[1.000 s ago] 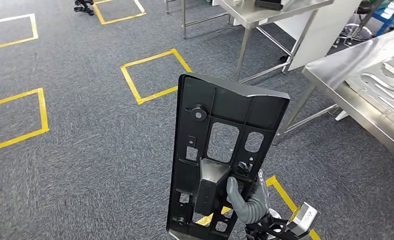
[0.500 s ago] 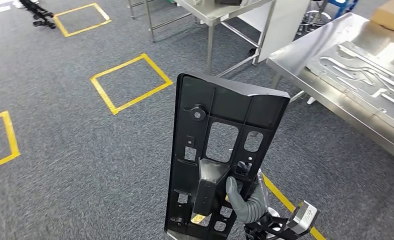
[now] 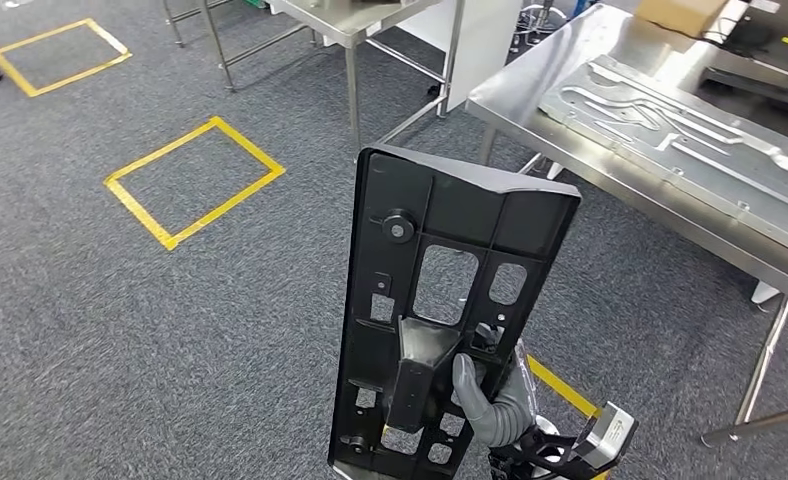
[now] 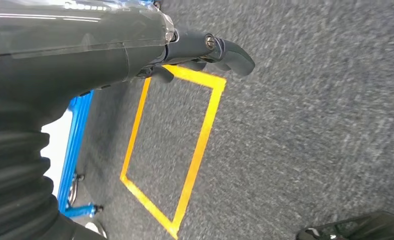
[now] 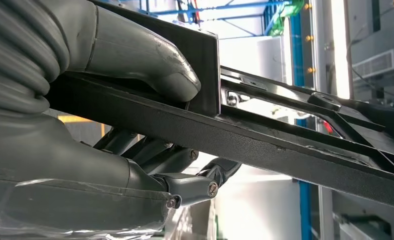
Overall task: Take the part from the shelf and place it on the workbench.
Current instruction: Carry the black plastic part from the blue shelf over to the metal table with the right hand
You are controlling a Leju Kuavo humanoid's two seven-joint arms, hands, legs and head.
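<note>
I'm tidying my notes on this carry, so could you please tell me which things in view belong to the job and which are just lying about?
Part of the job:
- black part, held upright by the right hand
- workbench

Just lying about:
- metal panel on the workbench
- cardboard box
- second steel table
- yellow floor square
- left hand, holding nothing

The whole floor slides left and down across the head view: the camera is turning, not the things. The steel workbench (image 3: 610, 150) swings in from the right edge toward the middle, and more of its top shows, with the grey pressed panel (image 3: 670, 115) lying on it and a cardboard box (image 3: 682, 12) coming in at the far end. The yellow tape square (image 3: 195, 180) drifts leftward, and the squares at the left edge slip off the frame.
</note>
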